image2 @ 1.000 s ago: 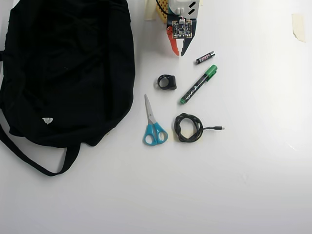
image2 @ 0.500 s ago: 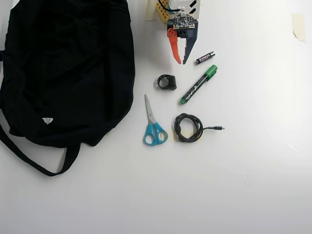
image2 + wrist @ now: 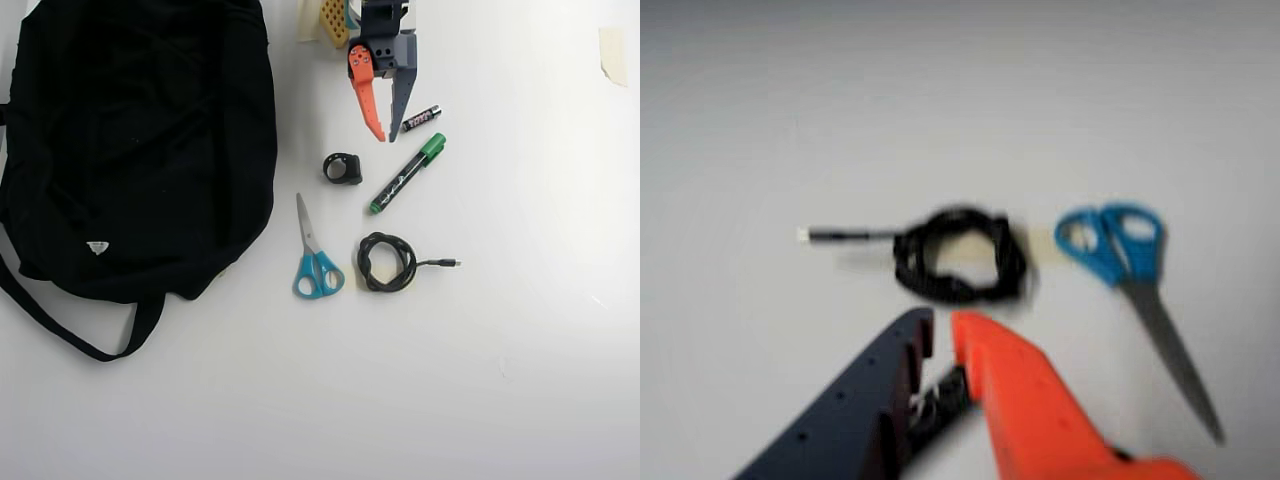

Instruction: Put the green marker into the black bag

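**Jaws nearly closed, empty, above the marker**

The jaws stand almost together, only a thin gap between the orange and the dark finger, and they hold nothing. In the overhead view the gripper point(image 3: 386, 135) points down from the desk's top edge, its tips near the battery point(image 3: 421, 118) and short of the marker's cap.

The bag point(image 3: 130, 140) fills the desk's upper left corner, straps trailing toward the left edge, a small white label low on its front. The white desk point(image 3: 500, 380) is bare along its bottom edge.

The scissors point(image 3: 315, 255), blue-handled, lie near the middle, blades toward the top edge. Just right of them sits a coiled black cable point(image 3: 385, 262) with its plug end toward the right edge; the blurred wrist view shows the same coil point(image 3: 958, 255) beyond the fingertips point(image 3: 978, 335).

The marker point(image 3: 406, 174) lies untouched on the desk, slanted, green cap up-right, well apart from the bag. A small black ring-like clip point(image 3: 342, 168) lies left of it. A tape scrap point(image 3: 612, 55) sticks near the top right corner.
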Controlling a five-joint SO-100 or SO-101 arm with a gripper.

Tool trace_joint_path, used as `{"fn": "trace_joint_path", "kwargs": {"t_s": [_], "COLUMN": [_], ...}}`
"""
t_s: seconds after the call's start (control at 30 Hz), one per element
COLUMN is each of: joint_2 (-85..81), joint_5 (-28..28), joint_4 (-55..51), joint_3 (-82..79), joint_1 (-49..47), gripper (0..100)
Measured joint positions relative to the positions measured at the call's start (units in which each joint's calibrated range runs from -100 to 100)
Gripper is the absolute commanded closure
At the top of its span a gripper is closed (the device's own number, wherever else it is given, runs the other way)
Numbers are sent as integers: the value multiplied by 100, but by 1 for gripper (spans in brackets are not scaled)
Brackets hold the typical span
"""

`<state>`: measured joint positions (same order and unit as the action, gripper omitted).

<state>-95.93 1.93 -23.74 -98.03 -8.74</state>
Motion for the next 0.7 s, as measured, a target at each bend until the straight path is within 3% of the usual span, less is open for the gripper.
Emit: {"fn": "trace_joint_path", "kwargs": {"t_s": [0.27,0.7], "joint_2": [1345,3728], "joint_5": [0,0], "joint_4": [1632,1803], "joint_3": [126,2241], "joint_1": [0,15], "gripper": [98,98]}}
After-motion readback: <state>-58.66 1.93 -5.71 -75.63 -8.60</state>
